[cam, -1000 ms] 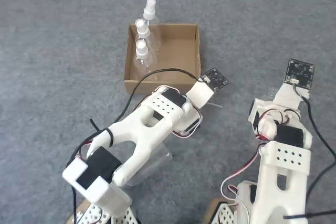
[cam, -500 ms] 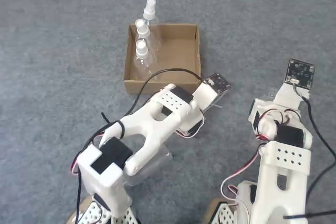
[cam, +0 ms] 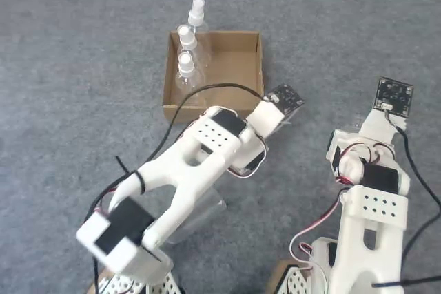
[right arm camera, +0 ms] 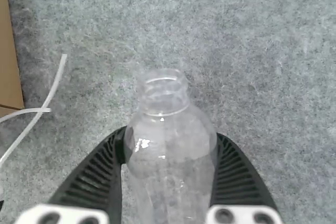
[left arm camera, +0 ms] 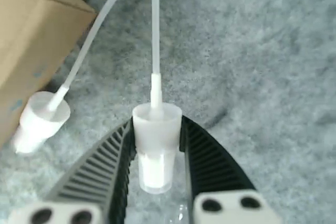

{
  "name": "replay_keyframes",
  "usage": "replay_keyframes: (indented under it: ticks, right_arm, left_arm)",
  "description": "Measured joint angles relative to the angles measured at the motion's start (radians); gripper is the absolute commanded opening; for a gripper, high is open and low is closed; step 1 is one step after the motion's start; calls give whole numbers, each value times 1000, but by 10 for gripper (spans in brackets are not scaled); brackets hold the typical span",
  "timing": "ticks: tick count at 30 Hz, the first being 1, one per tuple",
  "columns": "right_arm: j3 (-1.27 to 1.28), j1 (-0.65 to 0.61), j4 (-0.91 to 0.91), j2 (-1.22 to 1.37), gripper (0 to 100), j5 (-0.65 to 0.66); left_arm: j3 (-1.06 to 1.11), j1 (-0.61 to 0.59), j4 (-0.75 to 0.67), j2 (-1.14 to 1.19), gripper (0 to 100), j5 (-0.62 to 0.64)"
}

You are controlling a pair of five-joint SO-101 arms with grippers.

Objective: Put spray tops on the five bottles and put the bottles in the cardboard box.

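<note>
Along the left wall of the cardboard box (cam: 234, 67), at the far middle of the table (cam: 83, 67), three capped bottles (cam: 187, 74) were stood in a row. This packing kept the rest of the box floor free, seemingly for the bottles not yet packed.

Just off the box's near right corner, a spray top (left arm camera: 155, 145) was pinched by its collar between the fingers of the left gripper (left arm camera: 156, 127). Its tube (left arm camera: 155, 24) was pointed away from the wrist, presumably so it could be fed into a bottle neck. A second spray top (left arm camera: 41, 119) was left lying on the table beside the box wall.

Further right, an uncapped bottle (right arm camera: 168, 145) was clamped around its body by the fingers of the right gripper (right arm camera: 170, 137). The open neck was left exposed, apparently to receive the top.
</note>
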Motion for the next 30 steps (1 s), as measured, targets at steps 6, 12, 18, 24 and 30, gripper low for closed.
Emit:
replay_keyframes:
  ticks: [6, 12, 18, 24, 30]
  right_arm:
    - [0, 0, 0, 0, 76, 0]
    - [0, 0, 0, 0, 76, 0]
    - [0, 0, 0, 0, 76, 0]
    - [0, 0, 0, 0, 76, 0]
    - [0, 0, 0, 0, 76, 0]
  left_arm:
    - [21, -3, 0, -109, 25, 66]
    - [57, -3, 14, -222, 26, 69]
    - [57, -3, 69, -339, 26, 75]
    - [57, -3, 124, -453, 26, 78]
    - [57, -3, 178, -566, 26, 115]
